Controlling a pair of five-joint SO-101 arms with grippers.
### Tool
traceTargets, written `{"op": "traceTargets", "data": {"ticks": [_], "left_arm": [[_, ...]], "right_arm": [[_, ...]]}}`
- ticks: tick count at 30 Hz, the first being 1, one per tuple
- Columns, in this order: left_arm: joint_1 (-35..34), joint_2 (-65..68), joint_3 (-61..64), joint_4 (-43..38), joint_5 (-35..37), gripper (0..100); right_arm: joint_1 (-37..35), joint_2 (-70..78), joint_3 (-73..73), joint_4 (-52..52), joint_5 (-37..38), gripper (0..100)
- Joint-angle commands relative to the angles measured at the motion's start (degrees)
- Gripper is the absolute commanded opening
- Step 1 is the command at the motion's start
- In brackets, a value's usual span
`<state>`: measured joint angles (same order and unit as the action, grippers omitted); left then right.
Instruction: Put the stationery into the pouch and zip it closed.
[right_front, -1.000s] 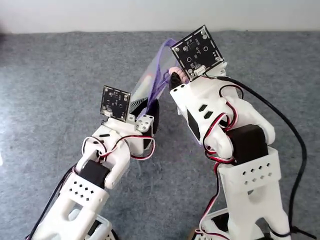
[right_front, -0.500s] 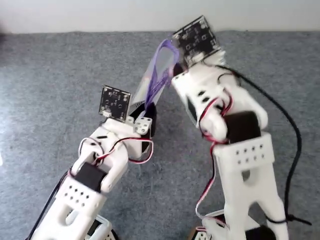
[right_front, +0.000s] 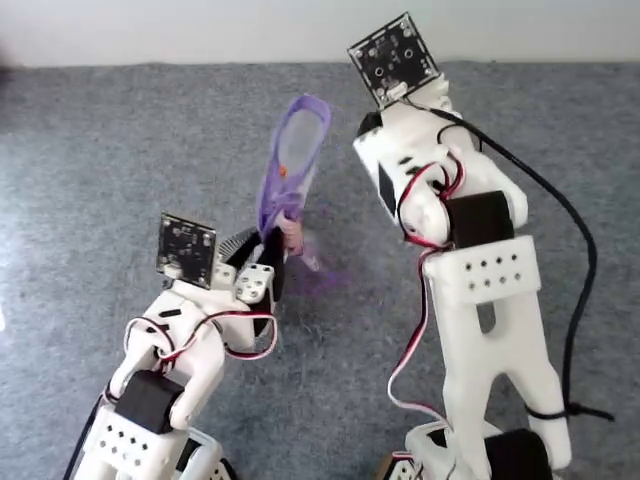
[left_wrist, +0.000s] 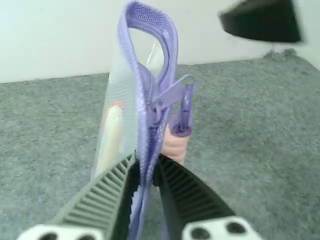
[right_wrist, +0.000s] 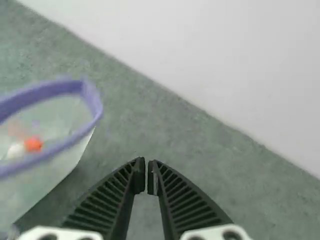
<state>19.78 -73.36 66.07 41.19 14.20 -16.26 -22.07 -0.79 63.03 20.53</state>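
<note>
A clear pouch (right_front: 292, 150) with a purple zipper edge stands upright off the grey carpet. My left gripper (left_wrist: 147, 167) is shut on its lower zipper edge, seen in the high view at the left gripper (right_front: 272, 240). In the left wrist view the pouch (left_wrist: 131, 95) has its purple zipper pull (left_wrist: 183, 106) hanging to one side. A pink item (left_wrist: 173, 145) sits just behind the fingers. Inside the pouch (right_wrist: 47, 125) lie an orange piece (right_wrist: 33, 144) and a pale one. My right gripper (right_wrist: 147, 172) is shut and empty, apart from the pouch, over bare carpet.
Grey carpet (right_front: 120, 150) covers the table up to a white wall (right_front: 200, 30) at the back. The right arm's white body (right_front: 470, 250) stands to the right of the pouch. A dark part of the other arm (left_wrist: 260, 20) hangs beyond the pouch.
The right gripper has come off the pouch's top and drawn back toward the wall. The left arm has pulled the pouch left and nearer, and the pouch now stands more upright.
</note>
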Motion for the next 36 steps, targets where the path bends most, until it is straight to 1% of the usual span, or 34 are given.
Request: {"op": "traceTargets", "data": {"ticks": [1, 4, 6, 7, 12, 14, 17, 21, 24, 27, 32, 36], "left_arm": [[-1.2, -0.7, -0.7, -0.1, -1.2, 1], [-1.3, -0.7, -0.6, -0.1, -2.3, 1], [-1.2, -0.7, -0.7, -0.1, -2.3, 1], [-1.2, -0.7, -0.7, -0.1, -2.3, 1], [-1.2, -0.7, -0.7, -0.1, -2.7, 1], [-1.2, -1.1, -0.7, -0.1, -3.9, 1], [-1.6, -1.1, -0.7, 0.1, -5.7, 1], [-1.8, -1.1, -0.7, 0.1, -13.5, 1], [-2.9, -1.1, -0.7, -0.1, -20.0, 1], [-3.9, -1.1, -0.7, -0.1, -23.5, 1], [-3.5, -1.1, -0.7, -0.1, -23.7, 1], [-3.4, -1.1, -0.7, -0.1, -23.7, 1]], "right_arm": [[-1.5, -5.1, -3.3, 11.5, -4.0, 4.4], [-3.3, -6.9, -3.0, 19.9, -8.1, 16.0], [-5.9, -7.3, -3.0, 22.9, -10.2, 22.8], [-7.6, -7.3, -3.0, 23.5, -11.3, 24.3], [-16.0, -7.0, -0.1, 22.6, -13.3, 21.4], [-17.8, -7.1, 3.3, 20.5, -13.3, 20.7], [-19.3, -7.3, 8.6, 13.8, -13.3, 20.8], [-21.6, -7.4, 13.8, 7.2, -13.4, 20.8], [-21.8, -7.4, 17.0, 2.3, -15.7, 20.8], [-21.8, -7.4, 19.8, -3.1, -16.8, 20.8], [-21.8, -7.4, 24.5, -13.1, -16.9, 20.8], [-21.8, -7.4, 25.2, -15.5, -17.1, 20.7]]}}
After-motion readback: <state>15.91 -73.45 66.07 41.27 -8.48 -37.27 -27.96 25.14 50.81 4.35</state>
